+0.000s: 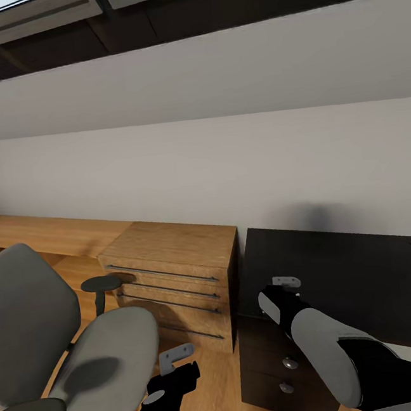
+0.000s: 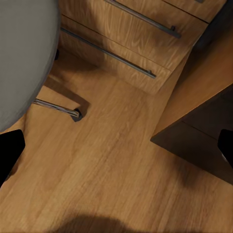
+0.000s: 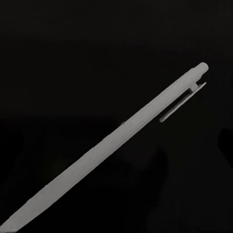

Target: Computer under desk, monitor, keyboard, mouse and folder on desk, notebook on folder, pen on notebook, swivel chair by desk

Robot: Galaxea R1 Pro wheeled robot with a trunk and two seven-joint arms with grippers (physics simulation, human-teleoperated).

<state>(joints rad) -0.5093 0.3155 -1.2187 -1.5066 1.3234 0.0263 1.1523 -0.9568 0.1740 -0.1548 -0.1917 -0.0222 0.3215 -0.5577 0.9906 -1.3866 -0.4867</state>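
While the right arm is stretched over the dark desk [image 1: 360, 271], its right gripper [image 1: 286, 282] is seen in the head view only as a small grey bracket at the end of the black wrist, so whether it is released or clenched cannot be told. Directly beneath that gripper, in the right wrist view, a pale grey pen [image 3: 114, 141] with a clip near its button end is seen lying at a slant on a black surface; the gripper's fingers are lost in the darkness at the edges, and contact with the pen cannot be judged. The left gripper [image 2: 116, 150] is held low over the wooden floor [image 2: 107, 165], its two dark fingertips [image 2: 9, 145] set wide apart at the edges of the left wrist view, with nothing between them. Just beside that gripper, the grey seat of the swivel chair [image 1: 102, 364] is found, with one chair leg and its caster [image 2: 75, 114] resting on the floor ahead of the fingers. Beyond the fingers, a wooden drawer unit [image 1: 175, 273] with long metal handles is seen, and the corner of the dark desk's drawer pedestal [image 2: 194, 136] is found near the other fingertip. A long wooden bench [image 1: 43, 233] is run along the white wall [image 1: 226, 165] behind the chair.
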